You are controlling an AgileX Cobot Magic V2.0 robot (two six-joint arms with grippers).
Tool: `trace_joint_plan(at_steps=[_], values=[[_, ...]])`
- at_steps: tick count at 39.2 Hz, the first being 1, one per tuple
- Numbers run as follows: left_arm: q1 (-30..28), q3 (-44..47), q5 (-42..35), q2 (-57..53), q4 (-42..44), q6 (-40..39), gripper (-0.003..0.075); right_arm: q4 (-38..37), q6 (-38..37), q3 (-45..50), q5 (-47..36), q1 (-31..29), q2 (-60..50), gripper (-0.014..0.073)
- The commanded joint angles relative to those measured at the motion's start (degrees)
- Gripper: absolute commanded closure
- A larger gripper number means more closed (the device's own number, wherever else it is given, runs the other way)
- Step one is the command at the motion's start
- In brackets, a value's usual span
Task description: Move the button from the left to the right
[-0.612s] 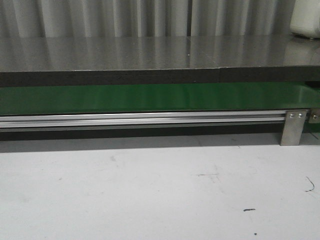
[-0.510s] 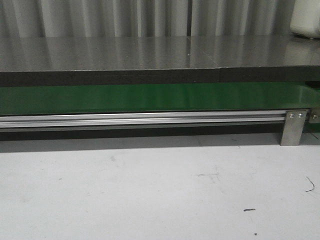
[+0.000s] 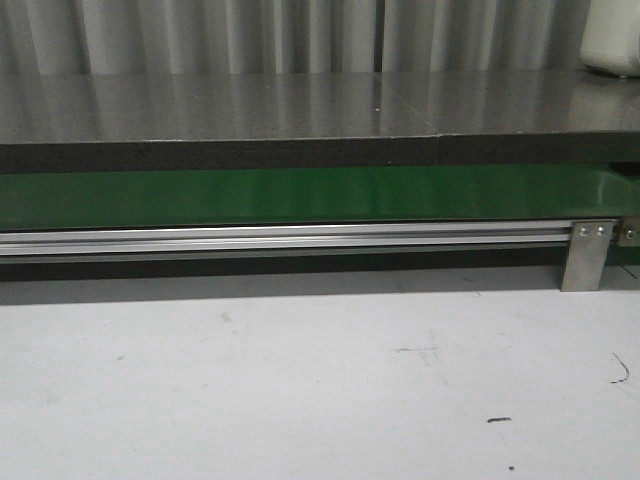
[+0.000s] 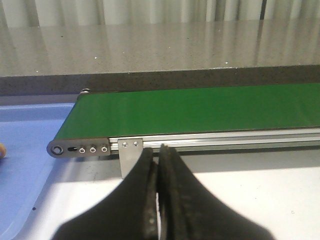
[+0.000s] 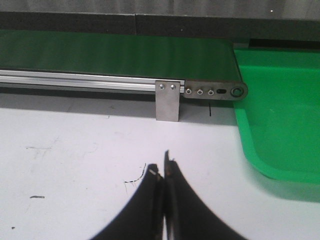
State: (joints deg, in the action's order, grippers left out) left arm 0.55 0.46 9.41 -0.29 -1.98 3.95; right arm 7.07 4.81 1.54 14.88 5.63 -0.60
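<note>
Left wrist view has both grippers [image 4: 159, 165] [image 5: 164, 172] pressed together, belt [image 4: 200, 110] ahead of jaws (no button visible), so it's waiting.

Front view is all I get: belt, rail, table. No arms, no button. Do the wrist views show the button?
Observer: Not clearly. The left wrist view has an orange sliver at the frame edge, on a blue tray by the left end of the belt. It is too cropped to identify.
Operator: Left arm?
Observer: The left gripper is shut and empty, facing the belt's rail.
Operator: Right side?
Observer: The right gripper is shut too, over the table.
Operator: Drop spot?
Observer: A green bin sits at the belt's right end.
</note>
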Motion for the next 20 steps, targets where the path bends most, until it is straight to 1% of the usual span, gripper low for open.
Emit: trace_joint_plan(at_steps=[1, 7, 12, 20], values=[[-0.13, 1.7, -4.57, -0.96, -0.17, -0.45, 0.0741, 0.16, 0.37, -0.48, -4.84, 0.07, -0.89, 0.0661], [-0.13, 1.7, -4.57, -0.96, -0.17, -0.45, 0.0741, 0.16, 0.37, -0.48, -4.9, 0.06, -0.89, 0.0661], [-0.13, 1.7, -8.03, -0.96, -0.17, -0.45, 0.0741, 0.16, 0.37, -0.48, -5.61, 0.06, -0.89, 0.0661], [-0.13, 1.59, -11.25, -0.96, -0.62, -0.45, 0.0741, 0.58, 0.33, -0.52, -11.86, 0.06, -0.89, 0.0661]])
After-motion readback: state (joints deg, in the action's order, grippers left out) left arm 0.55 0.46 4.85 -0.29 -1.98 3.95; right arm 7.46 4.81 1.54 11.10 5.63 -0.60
